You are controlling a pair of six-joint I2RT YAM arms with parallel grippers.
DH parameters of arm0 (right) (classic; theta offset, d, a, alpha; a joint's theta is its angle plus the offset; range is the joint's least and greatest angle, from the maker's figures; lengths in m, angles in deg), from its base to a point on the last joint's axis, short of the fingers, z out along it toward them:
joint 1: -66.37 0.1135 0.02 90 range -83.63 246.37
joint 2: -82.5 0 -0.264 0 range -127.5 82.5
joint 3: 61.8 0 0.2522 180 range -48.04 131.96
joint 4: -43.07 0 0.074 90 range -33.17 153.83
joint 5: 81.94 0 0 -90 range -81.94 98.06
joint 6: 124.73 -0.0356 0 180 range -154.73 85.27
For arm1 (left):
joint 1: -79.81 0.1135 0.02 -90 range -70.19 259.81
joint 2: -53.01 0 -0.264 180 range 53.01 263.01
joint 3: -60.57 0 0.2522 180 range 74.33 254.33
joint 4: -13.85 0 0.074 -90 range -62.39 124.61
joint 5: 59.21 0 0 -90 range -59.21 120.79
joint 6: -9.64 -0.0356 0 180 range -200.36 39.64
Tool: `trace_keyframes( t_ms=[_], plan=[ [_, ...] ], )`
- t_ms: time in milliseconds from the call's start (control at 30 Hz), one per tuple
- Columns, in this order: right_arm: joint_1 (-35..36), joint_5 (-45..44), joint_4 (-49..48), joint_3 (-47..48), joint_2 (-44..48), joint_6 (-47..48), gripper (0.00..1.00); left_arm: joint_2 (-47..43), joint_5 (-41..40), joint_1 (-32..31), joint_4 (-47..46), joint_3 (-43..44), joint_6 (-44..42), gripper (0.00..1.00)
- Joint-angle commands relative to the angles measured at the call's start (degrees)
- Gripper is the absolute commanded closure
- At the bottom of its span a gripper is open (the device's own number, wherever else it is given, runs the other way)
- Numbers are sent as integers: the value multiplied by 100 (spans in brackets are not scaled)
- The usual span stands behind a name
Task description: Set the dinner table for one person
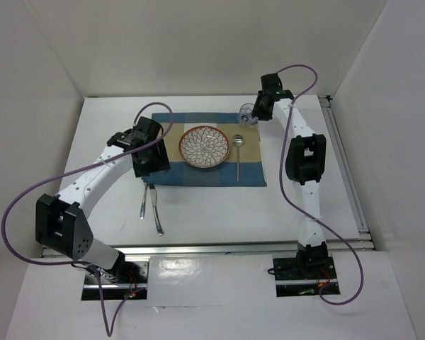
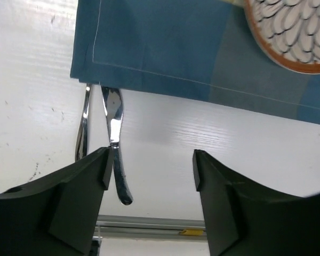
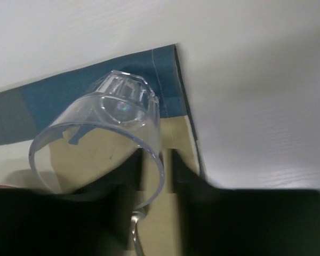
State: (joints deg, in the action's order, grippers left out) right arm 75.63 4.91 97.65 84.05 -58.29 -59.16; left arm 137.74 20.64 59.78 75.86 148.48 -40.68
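Observation:
The dinner table (image 1: 219, 209) is a white tabletop with a blue-and-tan placemat (image 1: 251, 173) on it. A patterned plate (image 1: 205, 147) sits in the placemat's middle, with a spoon (image 1: 238, 152) to its right. My right gripper (image 1: 258, 112) is opening on the rim of a clear glass (image 1: 247, 113), tilted over the placemat's far right corner; the glass (image 3: 104, 128) passes between the partly open fingers (image 3: 184, 176). My left gripper (image 1: 150, 170) is open and empty above the placemat's near left corner. Two silver utensils (image 1: 150, 205) lie on the table below it.
In the left wrist view the utensils (image 2: 114, 138) lie side by side just off the placemat's corner (image 2: 149, 48), one beside the left finger (image 2: 74, 197). A metal rail (image 1: 234, 248) runs along the near table edge. White walls enclose the table.

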Motion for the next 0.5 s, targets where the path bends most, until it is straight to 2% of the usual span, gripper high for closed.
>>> trace_keyframes(
  t_ms=[0, 133, 233, 333, 433, 467],
  plan=[
    [94, 79, -109, 177, -72, 61, 42, -175, 31, 43, -122, -453, 268, 20],
    [208, 79, -232, 177, 262, 113, 9, -290, 172, 105, -255, -1068, 400, 14],
    [208, 262, -232, 308, 543, 113, 1, -430, 48, 376, -376, -1296, 453, 18],
    [208, 263, -232, 308, 956, 113, 1, -536, 109, 798, -544, -1587, 374, 24],
    [261, 211, -284, -260, 1753, 113, 1, -536, 163, 1150, -667, -1886, 321, 26],
    [261, 210, -285, -446, 1757, 113, 1, -536, 163, 1151, -668, -1887, 321, 28]
  ],
)
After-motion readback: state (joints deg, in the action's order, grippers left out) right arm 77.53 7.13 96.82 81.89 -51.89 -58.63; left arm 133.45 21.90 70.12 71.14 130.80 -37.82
